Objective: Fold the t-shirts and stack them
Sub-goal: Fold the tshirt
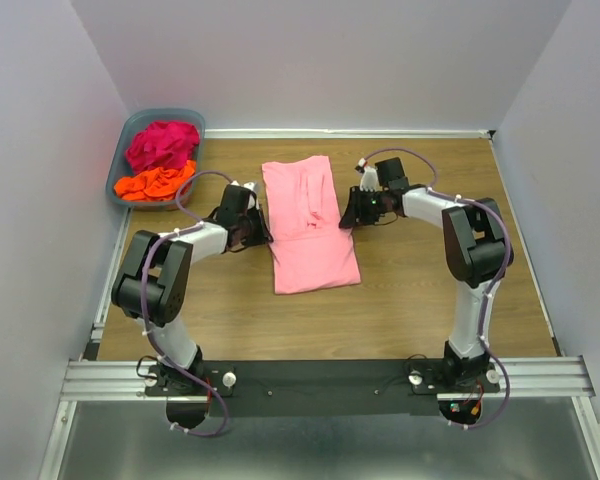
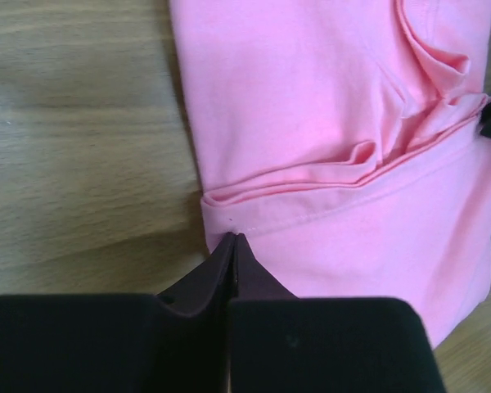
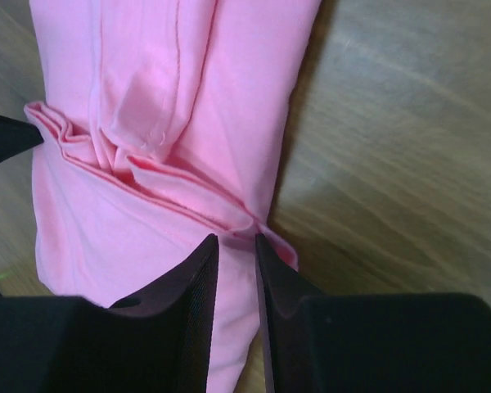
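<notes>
**Two grippers are flanking the light pink t-shirt at its midline crease**

The shirt is lying mid-table, its long axis running near to far. The left gripper is touching the left edge with its jaws pressed together, though it cannot be told whether any cloth is pinched. The right gripper is hovering at the right edge with its jaws narrowly parted. Both arms are equally near, and the shirt is sitting directly between their tips.
</notes>
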Tool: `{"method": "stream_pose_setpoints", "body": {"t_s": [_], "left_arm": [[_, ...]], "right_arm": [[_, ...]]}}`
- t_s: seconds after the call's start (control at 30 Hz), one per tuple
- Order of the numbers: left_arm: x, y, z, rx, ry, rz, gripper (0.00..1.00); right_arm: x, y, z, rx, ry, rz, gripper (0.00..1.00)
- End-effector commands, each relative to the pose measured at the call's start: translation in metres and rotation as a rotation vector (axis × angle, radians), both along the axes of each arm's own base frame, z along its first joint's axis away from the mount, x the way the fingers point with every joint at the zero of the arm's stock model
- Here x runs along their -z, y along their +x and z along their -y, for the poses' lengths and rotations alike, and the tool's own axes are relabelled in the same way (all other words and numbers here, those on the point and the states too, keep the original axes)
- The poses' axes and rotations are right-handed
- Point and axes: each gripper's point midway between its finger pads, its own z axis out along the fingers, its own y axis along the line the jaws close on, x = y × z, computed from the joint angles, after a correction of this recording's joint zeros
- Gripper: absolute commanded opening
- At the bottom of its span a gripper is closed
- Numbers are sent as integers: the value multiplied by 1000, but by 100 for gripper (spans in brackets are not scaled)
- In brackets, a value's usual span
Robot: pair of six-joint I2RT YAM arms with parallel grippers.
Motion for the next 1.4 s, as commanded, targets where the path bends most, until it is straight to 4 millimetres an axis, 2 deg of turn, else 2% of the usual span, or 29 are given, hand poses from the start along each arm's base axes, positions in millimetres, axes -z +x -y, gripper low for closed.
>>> {"method": "stream_pose_setpoints", "body": {"t_s": [0.0,0.07,0.1,0.17,0.2,0.23,0.27,0.3,0.33,0.37,0.4,0.43,0.47,0.5,0.57,0.6,0.67,0.73,0.87,1.03,1.13,1.17,1.27,1.37], "left_arm": [[-1,7,-2,23,-32,11,6],[-11,7,-2,24,-46,25,8],[-28,7,-1,26,-58,62,11],[-45,2,-2,23,-70,91,14],[-61,-1,-4,12,-79,133,26],[-60,-11,-10,-8,-60,107,45],[-55,-22,-14,-11,-45,93,52],[-62,-30,-20,-29,-25,103,59],[-61,-39,-21,-23,-20,90,61],[-56,-55,-22,-16,-3,73,63],[-54,-62,-21,-10,-3,72,63],[-48,-73,-21,-4,5,49,63],[-36,-91,-17,14,5,9,63],[-31,-97,-19,9,2,-9,64],[-26,-115,-10,40,-10,-29,64],[-19,-124,-8,39,-16,-54,64],[-13,-134,0,65,-17,-72,64],[-10,-136,0,63,-12,-83,63],[-3,-135,0,54,12,-90,55],[12,-138,0,53,31,-124,44],[18,-141,-1,52,37,-141,42],[18,-141,0,54,34,-143,38],[22,-143,1,53,31,-150,37],[27,-145,2,59,25,-164,36]], "right_arm": [[-15,23,-2,10,19,50,32],[-28,23,-4,23,40,57,33],[-43,19,-4,35,57,68,34],[-53,11,-1,51,61,73,37],[-70,6,1,57,74,101,40],[-60,-10,6,64,64,64,42],[-63,-17,8,67,67,63,44],[-59,-35,14,78,63,38,50],[-72,-35,14,86,74,62,52],[-57,-53,20,103,60,9,55],[-55,-62,23,104,58,5,56],[-63,-69,25,121,68,11,56],[-47,-87,31,130,55,-40,56],[-45,-95,33,133,58,-51,56],[-43,-111,34,136,73,-78,57],[-33,-123,38,140,64,-110,57],[-28,-131,41,147,61,-123,57],[-23,-140,44,151,59,-138,57],[-8,-149,44,150,64,-176,57],[9,-152,41,147,77,-216,54],[16,-157,39,134,90,-237,51],[19,-158,38,131,92,-242,50],[27,-165,39,127,91,-277,48],[31,-163,37,125,101,-276,43]]}}
